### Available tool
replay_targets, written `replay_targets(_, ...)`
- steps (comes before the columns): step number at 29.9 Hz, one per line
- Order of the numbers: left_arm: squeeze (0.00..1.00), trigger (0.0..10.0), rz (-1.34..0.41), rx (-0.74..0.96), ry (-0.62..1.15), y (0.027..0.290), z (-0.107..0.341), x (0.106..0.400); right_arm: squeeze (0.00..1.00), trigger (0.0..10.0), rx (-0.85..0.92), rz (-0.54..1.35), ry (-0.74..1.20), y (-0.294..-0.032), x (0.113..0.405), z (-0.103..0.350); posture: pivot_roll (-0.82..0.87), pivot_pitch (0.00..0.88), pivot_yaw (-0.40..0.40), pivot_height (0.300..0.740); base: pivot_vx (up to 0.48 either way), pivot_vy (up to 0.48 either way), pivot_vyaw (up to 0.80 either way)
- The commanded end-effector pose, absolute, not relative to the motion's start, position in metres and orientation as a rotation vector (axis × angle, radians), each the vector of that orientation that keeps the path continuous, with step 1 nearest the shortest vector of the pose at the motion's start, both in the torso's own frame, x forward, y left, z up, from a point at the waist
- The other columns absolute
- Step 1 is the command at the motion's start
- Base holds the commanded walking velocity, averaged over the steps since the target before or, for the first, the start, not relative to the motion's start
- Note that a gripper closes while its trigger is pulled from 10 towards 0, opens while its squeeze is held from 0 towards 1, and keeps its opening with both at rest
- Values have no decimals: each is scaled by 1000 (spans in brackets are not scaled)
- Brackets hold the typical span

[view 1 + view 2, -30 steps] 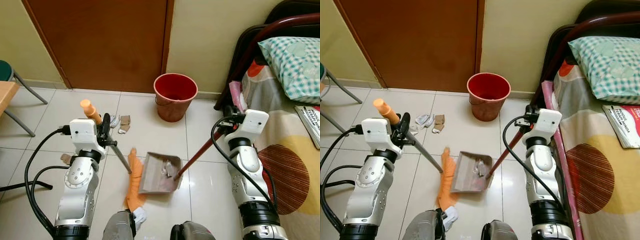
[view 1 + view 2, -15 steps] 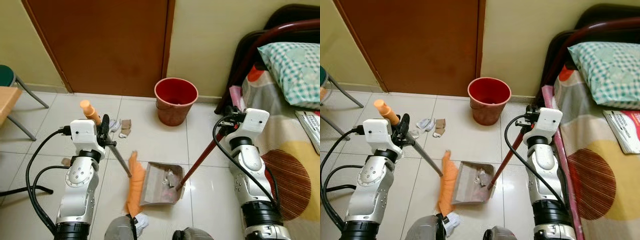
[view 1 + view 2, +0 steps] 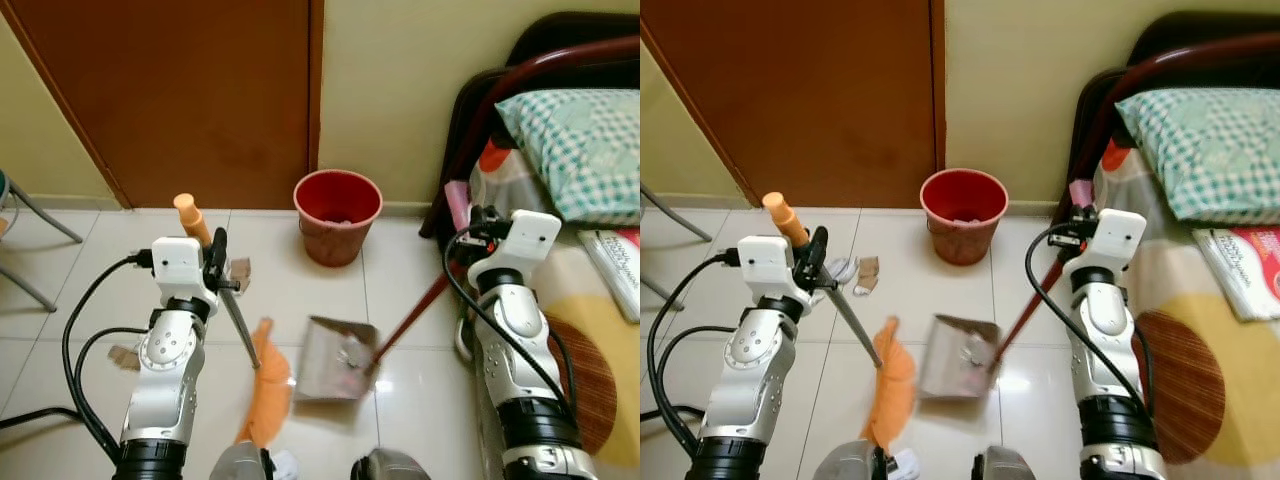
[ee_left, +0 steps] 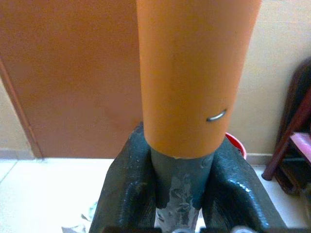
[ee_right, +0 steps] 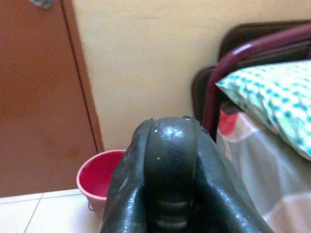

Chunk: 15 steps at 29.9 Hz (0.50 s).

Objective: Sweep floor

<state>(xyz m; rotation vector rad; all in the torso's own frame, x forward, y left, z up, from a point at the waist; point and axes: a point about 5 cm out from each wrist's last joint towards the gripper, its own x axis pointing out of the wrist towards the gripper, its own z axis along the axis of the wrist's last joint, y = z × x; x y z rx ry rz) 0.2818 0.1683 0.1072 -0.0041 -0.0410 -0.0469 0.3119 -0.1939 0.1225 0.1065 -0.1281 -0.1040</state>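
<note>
— What's the floor (image 3: 400, 400) like?
— Glossy pale tile, throwing back light beside the dull grey dustpan (image 3: 335, 358).
— And the broom handle (image 4: 194, 73)?
— Smooth matt orange plastic sleeve over scuffed grey metal; soft orange bristles (image 3: 268, 385).
— The rest?
— Shiny red plastic bucket (image 3: 338, 215), brown wooden door (image 3: 190, 90), checked cloth pillow (image 3: 575, 135).

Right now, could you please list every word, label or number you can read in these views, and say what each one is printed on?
None can be read.
Booklet on the bed, red and white cover: it carries print, but too small and blurred to read.
Red bucket, dustpan, broom, door: no visible lettering.
</note>
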Motion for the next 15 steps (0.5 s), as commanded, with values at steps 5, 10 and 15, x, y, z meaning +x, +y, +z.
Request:
replay_targets(5, 0, 10000, -29, 13, -59, 173, 110, 283, 0, 10000, 130, -78, -179, -186, 317, 136, 8, 85, -29, 740, 271, 0, 0)
replay_targets(10, 0, 10000, -19, 17, -60, 176, 110, 283, 0, 10000, 132, -71, -184, -184, 318, 138, 5, 89, -31, 740, 266, 0, 0)
replay_targets(15, 0, 10000, -15, 18, -61, 176, 110, 283, 0, 10000, 134, -65, -193, -184, 321, 143, 5, 90, -32, 740, 259, 0, 0)
